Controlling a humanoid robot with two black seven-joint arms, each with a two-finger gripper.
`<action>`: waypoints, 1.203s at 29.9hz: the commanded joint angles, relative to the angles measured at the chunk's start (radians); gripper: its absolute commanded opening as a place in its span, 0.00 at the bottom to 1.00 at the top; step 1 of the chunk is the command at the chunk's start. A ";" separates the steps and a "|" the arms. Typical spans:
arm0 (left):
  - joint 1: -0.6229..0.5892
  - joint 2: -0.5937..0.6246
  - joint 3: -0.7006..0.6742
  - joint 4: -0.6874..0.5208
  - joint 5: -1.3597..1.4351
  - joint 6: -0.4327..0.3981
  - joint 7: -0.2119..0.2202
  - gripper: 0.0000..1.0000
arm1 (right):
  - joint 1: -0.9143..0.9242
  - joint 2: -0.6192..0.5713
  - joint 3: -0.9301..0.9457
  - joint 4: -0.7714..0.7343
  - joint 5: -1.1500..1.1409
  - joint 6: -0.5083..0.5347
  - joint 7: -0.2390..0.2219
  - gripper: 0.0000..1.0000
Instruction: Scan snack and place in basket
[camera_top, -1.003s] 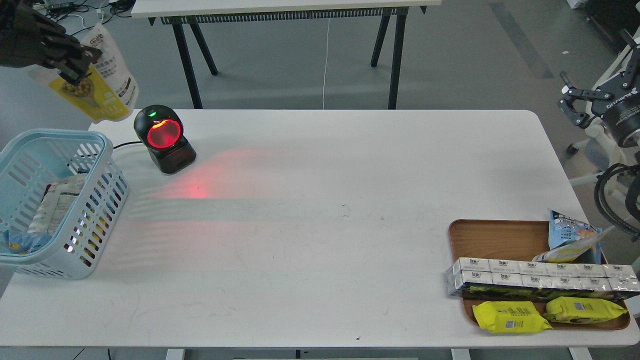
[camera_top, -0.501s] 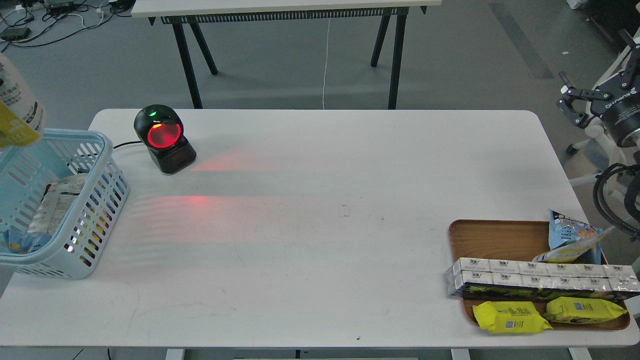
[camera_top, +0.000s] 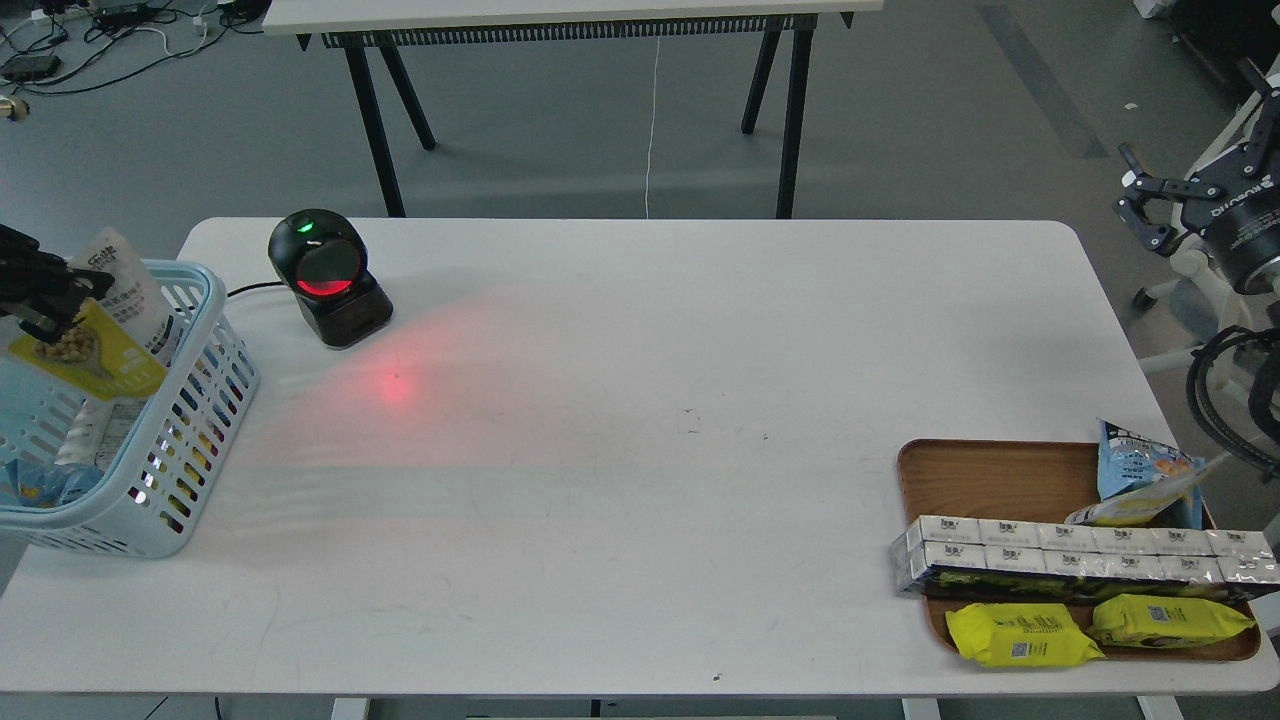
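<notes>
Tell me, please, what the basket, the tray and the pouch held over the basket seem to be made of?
The basket looks like moulded light blue plastic, matte, with even slots in its walls. The tray looks like wood or a wood-look laminate: brown, smooth, faint grain. The snack pouch seems to be glossy printed plastic film, creased and catching light, held in the jaws of the left gripper.

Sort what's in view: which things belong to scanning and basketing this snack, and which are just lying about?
In the job:
white-and-yellow nut pouch
left gripper, holding it
light blue slotted plastic basket
black barcode scanner

Lying about:
brown wooden tray
blue pouch
two yellow packets
white carton row
</notes>
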 joint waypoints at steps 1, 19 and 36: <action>0.064 -0.005 -0.054 0.010 0.000 -0.005 0.000 0.02 | -0.002 -0.002 -0.002 0.001 -0.001 0.000 0.000 1.00; 0.130 0.102 -0.500 0.157 -0.057 -0.090 0.000 0.87 | 0.016 -0.001 -0.006 -0.001 -0.006 0.000 -0.006 1.00; 0.607 -0.241 -1.700 0.401 -0.879 -0.604 0.000 0.99 | 0.309 0.022 -0.112 -0.027 -0.276 0.000 -0.015 1.00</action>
